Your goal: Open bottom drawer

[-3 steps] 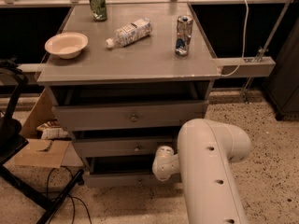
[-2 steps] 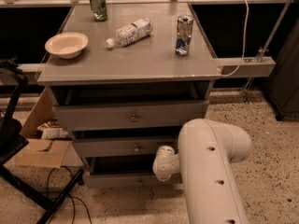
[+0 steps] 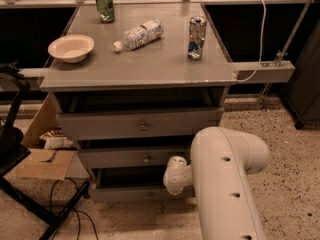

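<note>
1 camera view on record. Bottom drawer (image 3: 125, 193) sits lowest of 3 in the grey cabinet (image 3: 150, 59). Its slim front runs left to right, and a dark gap above it suggests it stands slightly out. Gripper (image 3: 172, 178) hangs just above the right half of that front; whether it is open or closed cannot be told. Judgement: the panel's centre lies left of and slightly below the gripper, and the pull runs toward the camera.

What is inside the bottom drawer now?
Only a dark gap shows above the bottom drawer front; no contents are visible. The middle drawer overhangs it, and the gripper with its arm covers its right end.
</note>
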Robot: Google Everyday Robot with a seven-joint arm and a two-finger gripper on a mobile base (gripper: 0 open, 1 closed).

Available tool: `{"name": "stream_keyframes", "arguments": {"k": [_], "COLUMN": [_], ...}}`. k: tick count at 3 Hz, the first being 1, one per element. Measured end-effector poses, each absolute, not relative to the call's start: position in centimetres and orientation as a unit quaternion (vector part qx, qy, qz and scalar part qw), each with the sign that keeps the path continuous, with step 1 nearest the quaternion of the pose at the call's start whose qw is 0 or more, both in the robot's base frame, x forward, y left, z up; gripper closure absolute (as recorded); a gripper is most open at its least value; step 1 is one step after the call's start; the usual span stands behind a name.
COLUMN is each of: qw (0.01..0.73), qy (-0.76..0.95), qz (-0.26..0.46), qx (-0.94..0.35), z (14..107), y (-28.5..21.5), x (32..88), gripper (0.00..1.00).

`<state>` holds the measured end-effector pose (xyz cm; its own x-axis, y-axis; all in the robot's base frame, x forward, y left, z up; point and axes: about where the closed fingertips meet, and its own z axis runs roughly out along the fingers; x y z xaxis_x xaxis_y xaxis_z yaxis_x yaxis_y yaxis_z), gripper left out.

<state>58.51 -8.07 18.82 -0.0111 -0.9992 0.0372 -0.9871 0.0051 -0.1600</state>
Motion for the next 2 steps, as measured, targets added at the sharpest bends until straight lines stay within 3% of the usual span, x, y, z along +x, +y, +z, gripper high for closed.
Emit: {"name": "stream_keyframes", "arguments": {"k": [2], "qw": [0.036], "qy": [0.71], "qz": [-0.066], "qx": [-0.7], "z": [18.9], "y": [-8.2], "x": [57.92], "gripper": [1.0]}}
